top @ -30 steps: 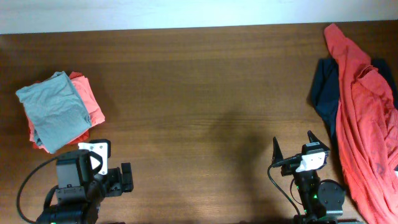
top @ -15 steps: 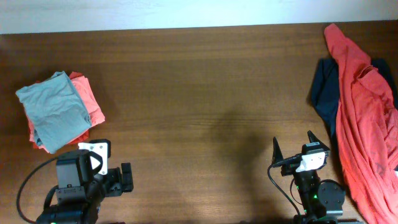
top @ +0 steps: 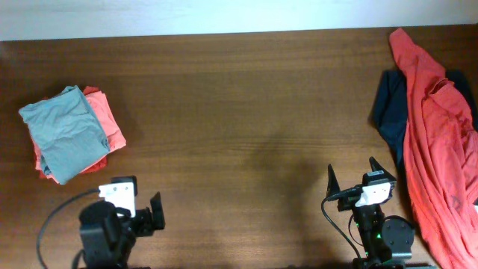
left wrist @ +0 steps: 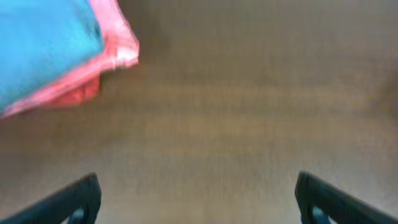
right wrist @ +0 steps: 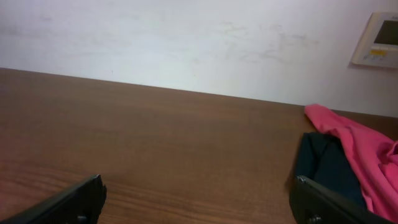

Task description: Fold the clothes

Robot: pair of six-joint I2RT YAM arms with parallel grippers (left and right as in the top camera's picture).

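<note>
A folded pale grey-blue T-shirt (top: 66, 131) lies on a folded coral-red tee (top: 112, 123) at the table's left; the blurred left wrist view shows the grey-blue T-shirt (left wrist: 43, 43) and the coral-red tee (left wrist: 112, 53) at top left. My left gripper (top: 136, 205) is near the front edge, below and right of that stack, open over bare wood (left wrist: 198, 186). At the right edge an unfolded coral-red tee (top: 437, 149) sprawls over a navy piece (top: 388, 112). My right gripper (top: 353, 175) stands open and empty left of them (right wrist: 199, 186). The navy piece (right wrist: 323, 168) is just beyond its right finger.
The brown wooden table (top: 239, 112) ends at a white wall along the far side. A wall panel (right wrist: 379, 38) hangs at the upper right of the right wrist view. A black cable (top: 56, 217) loops beside the left arm.
My left arm has turned a little and dipped slightly, still near the folded stack. The right arm and the clothes have not moved.
</note>
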